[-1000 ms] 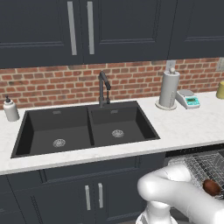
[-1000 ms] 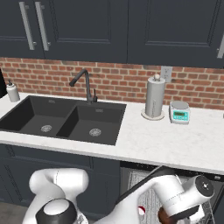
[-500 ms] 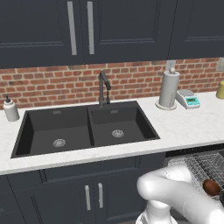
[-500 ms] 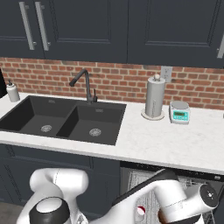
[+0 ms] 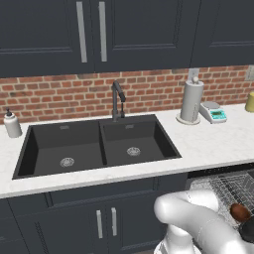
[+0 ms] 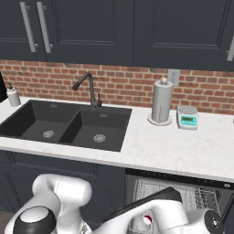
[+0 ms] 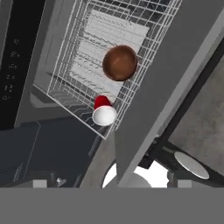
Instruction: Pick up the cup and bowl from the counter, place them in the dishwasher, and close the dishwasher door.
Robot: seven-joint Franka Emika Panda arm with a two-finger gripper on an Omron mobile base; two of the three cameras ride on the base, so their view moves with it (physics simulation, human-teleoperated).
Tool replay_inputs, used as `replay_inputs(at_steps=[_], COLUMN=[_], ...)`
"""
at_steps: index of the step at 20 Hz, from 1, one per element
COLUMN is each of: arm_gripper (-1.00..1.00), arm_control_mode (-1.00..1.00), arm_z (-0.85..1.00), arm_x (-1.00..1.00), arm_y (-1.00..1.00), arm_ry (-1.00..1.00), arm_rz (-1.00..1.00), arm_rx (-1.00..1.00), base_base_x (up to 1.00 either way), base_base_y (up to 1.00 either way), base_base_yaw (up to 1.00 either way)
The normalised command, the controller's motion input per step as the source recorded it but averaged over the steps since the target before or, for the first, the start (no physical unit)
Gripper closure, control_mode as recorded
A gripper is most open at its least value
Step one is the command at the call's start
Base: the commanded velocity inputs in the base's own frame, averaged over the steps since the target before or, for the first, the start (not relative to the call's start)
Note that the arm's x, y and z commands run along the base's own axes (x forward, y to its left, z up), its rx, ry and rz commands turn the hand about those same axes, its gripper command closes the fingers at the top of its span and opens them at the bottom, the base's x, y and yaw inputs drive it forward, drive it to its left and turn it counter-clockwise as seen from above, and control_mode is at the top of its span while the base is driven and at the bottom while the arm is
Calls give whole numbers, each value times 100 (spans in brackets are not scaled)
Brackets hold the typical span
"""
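Hand view looks down on the open dishwasher [image 7: 52, 83], whose dishwasher door [image 7: 175, 83] still hangs down, with the bowl [image 7: 120, 63] and smaller cup [image 7: 104, 112] already racked, so only closing remains, the gripper spread wide and empty.

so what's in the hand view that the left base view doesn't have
Hand view: the red cup lying in the grey wire rack, and the open dishwasher door edge-on.

Left base view: the black double sink, faucet, paper-towel roll, scale, soap bottle and white counter.

Both: the brown bowl in the rack.
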Motion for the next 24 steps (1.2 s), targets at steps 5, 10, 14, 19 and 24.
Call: replay_inputs(at_steps=[5,10,14,19,24], arm_gripper=[-100,-100,-100,-100,-100], arm_control_mode=[-100,-100,-100,-100,-100], arm_z=[0,0,-2,-11,-17], arm_x=[-59,-11,-22,-19,-12], arm_y=[4,14,17,13,0], arm_ry=[-1,-5,-13,-15,-15], arm_rz=[-14,-31,-38,-30,-1], arm_rx=[9,12,25,21,1], base_base_x=[0,0,0,0,0], base_base_y=[0,0,0,0,0], base_base_yaw=[0,0,0,0,0])
